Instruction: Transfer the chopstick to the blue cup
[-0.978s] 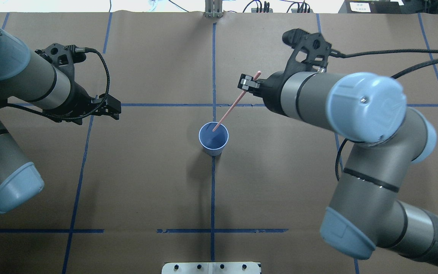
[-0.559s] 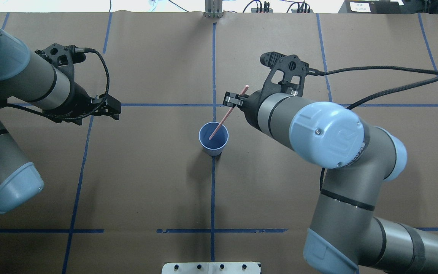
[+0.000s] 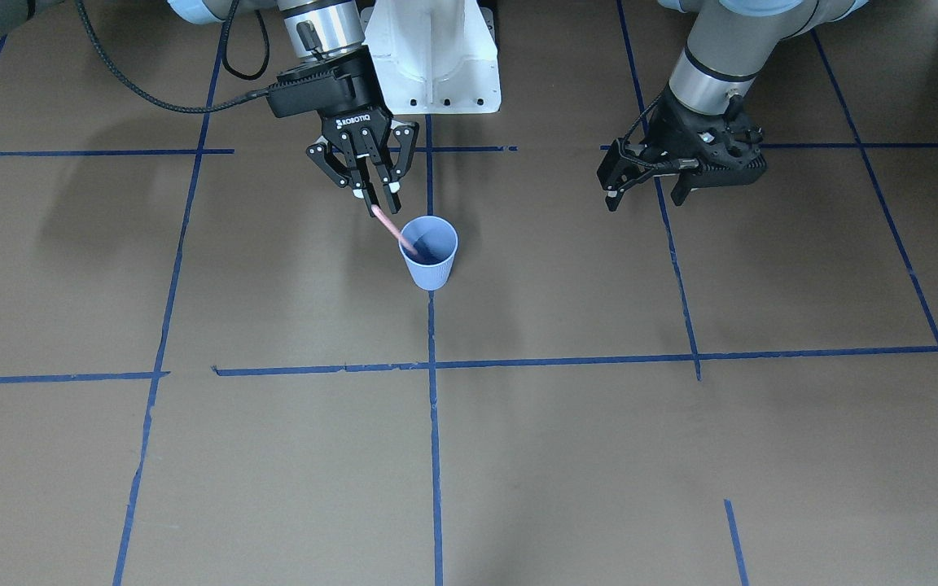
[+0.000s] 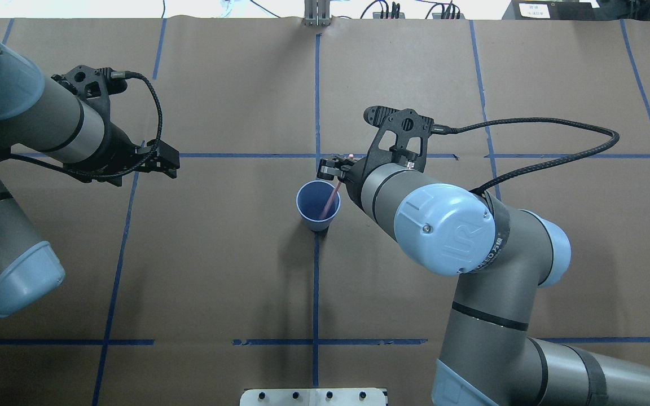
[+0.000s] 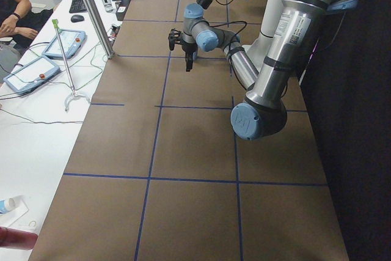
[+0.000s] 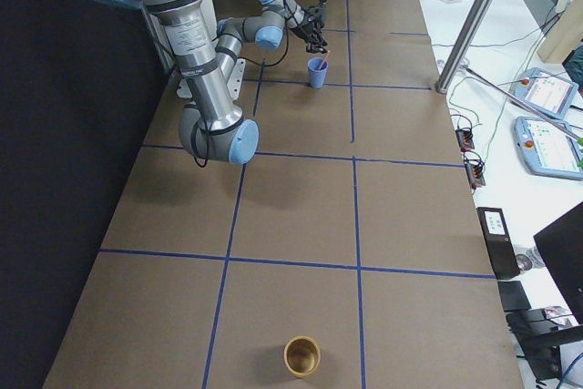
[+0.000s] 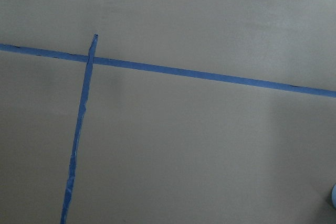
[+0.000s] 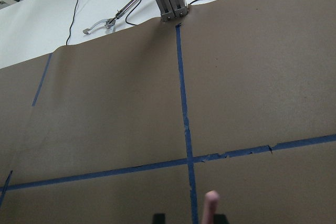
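Observation:
The blue cup (image 4: 309, 204) stands upright at the table's middle, on a blue tape line; it also shows in the front view (image 3: 432, 267) and the right side view (image 6: 317, 75). My right gripper (image 4: 336, 167) (image 3: 379, 202) is letting go of the upper part of the pink chopstick (image 4: 329, 200) (image 3: 394, 230). The stick leans down into the cup, its lower end inside. Its top end pokes up in the right wrist view (image 8: 210, 205). My left gripper (image 4: 167, 163) (image 3: 644, 194) is open and empty, well off to the cup's left over bare paper.
Brown paper with blue tape lines covers the table. A tan cup (image 6: 301, 355) stands far off near the table's right end. The white robot base (image 3: 436, 57) is at the near edge. A metal post (image 4: 315, 20) stands at the far edge.
My right gripper has moved left and toward the cup and come lower. The chopstick now stands steeper and reaches deeper into the cup. The left arm has not moved.

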Controlling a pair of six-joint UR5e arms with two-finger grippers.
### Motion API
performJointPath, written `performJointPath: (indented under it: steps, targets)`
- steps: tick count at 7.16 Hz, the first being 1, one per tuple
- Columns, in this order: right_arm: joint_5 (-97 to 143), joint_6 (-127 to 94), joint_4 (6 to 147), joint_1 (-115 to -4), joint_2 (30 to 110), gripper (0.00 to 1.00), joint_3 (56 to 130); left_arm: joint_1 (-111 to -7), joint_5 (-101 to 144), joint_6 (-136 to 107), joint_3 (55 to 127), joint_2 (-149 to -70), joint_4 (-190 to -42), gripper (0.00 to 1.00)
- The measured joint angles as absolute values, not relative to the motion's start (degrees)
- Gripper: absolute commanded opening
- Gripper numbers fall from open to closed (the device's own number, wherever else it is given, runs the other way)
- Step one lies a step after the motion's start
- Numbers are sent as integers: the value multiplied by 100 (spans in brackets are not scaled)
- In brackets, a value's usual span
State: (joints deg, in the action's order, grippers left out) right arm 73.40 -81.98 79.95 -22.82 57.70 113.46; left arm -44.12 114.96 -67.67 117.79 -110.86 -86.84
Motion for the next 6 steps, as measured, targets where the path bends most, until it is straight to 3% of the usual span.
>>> performJointPath:
  steps: [3,6]
  targets:
    - [7401,-7882,7996,-2453,5921,100,11502,-4451,11496,-6664,11808,-10934,-8683,100]
    - [8435,-7369,8013,-3369,6608,100,11879,-4652,11506,-5746,11958,-10266,-8705,100]
